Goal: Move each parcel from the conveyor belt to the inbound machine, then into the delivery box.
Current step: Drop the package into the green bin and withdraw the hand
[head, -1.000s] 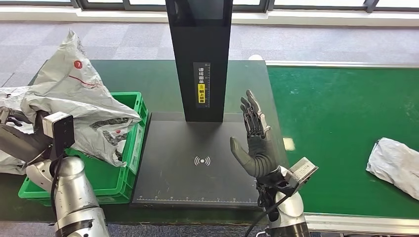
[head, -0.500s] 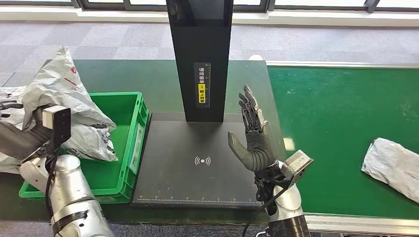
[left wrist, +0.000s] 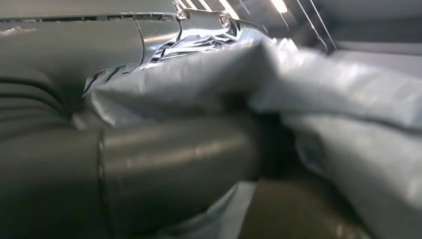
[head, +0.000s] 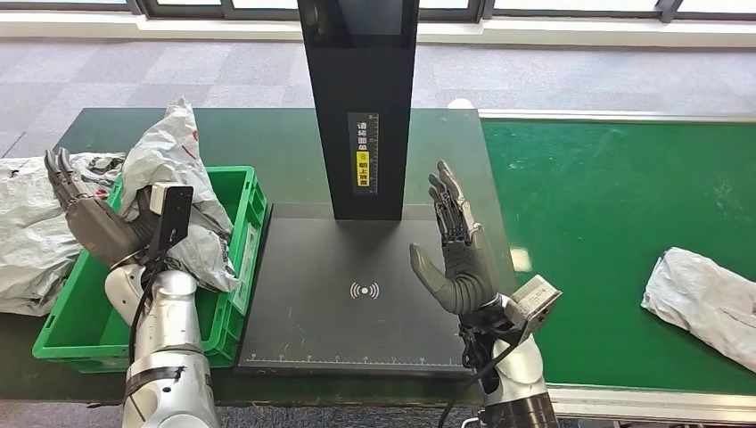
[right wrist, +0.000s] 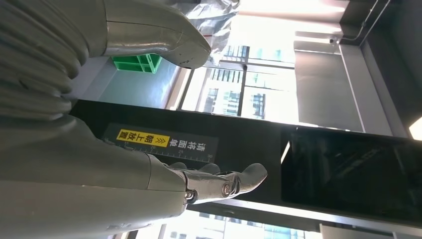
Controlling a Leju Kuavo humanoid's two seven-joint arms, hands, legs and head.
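A crumpled grey parcel [head: 175, 165] lies tilted over the green delivery box [head: 234, 287], leaning on its inner side. My left hand [head: 78, 212] stands over the box's left part with fingers straight and tilted up to the left, the parcel [left wrist: 318, 84] resting against its palm and thumb [left wrist: 179, 164]. My right hand [head: 457, 254] is held upright and open above the right side of the inbound machine's black plate [head: 312, 330], holding nothing; its fingers [right wrist: 224, 181] point at the column. Another grey parcel [head: 704, 301] lies on the green conveyor belt [head: 606, 205] at the right.
The machine's black column [head: 361, 98] rises behind the plate. A further grey parcel [head: 31, 234] lies on the table left of the box. The dark green table [head: 267, 143] runs behind the box, with grey floor beyond it.
My left arm has swung in over the box, bringing the parcel down into it, and its fingers now stand straight. The parcel on the belt has drifted left. The right hand barely moved.
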